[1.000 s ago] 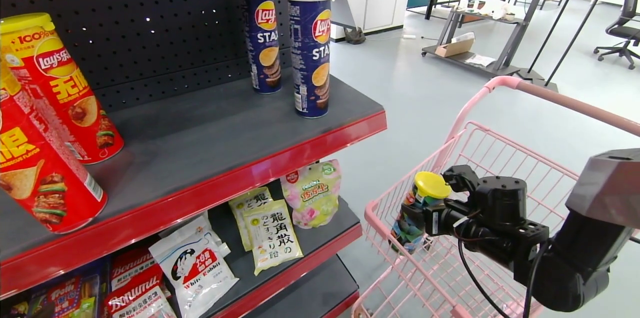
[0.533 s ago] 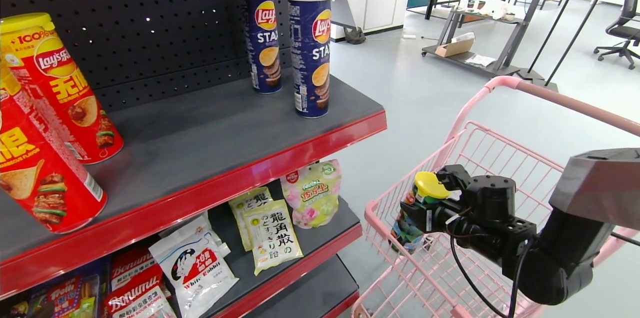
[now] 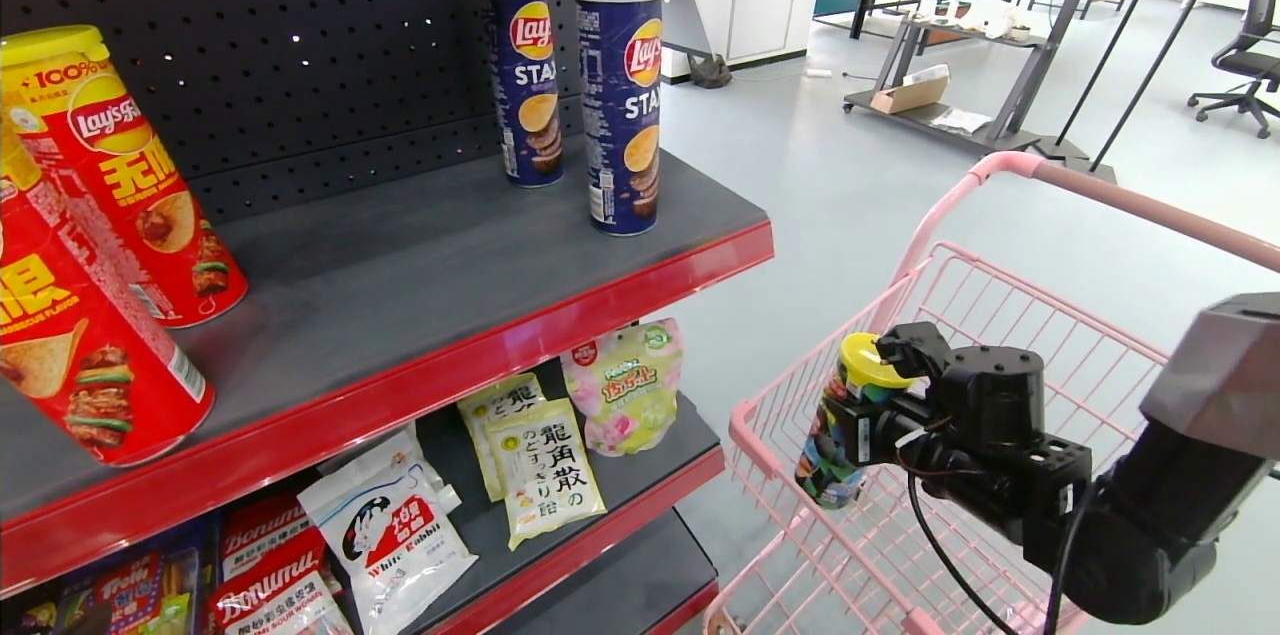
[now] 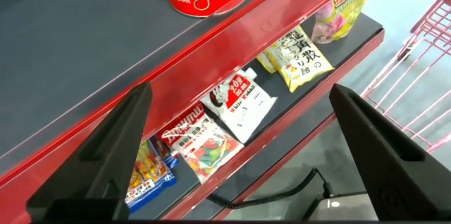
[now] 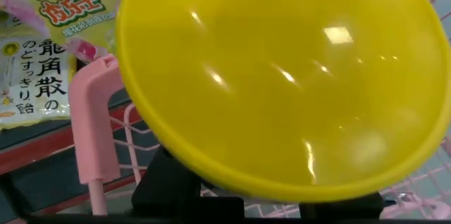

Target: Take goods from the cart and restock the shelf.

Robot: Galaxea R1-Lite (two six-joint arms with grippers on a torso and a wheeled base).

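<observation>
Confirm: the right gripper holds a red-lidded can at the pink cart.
Wrong in one point: the lid is yellow, not red, as the head view shows. The right gripper does hold the can at the pink cart.

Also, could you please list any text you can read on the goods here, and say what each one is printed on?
"Lay's", "STA" (rest curves away): blue cans on the top shelf.
"Lay's", "100%": red can.
"White Rabbit": white pouch.
"SOUR WORMS": red packet.
"龍角散": yellow pouch.
Held can in the right gripper: print too blurred to read.
</observation>
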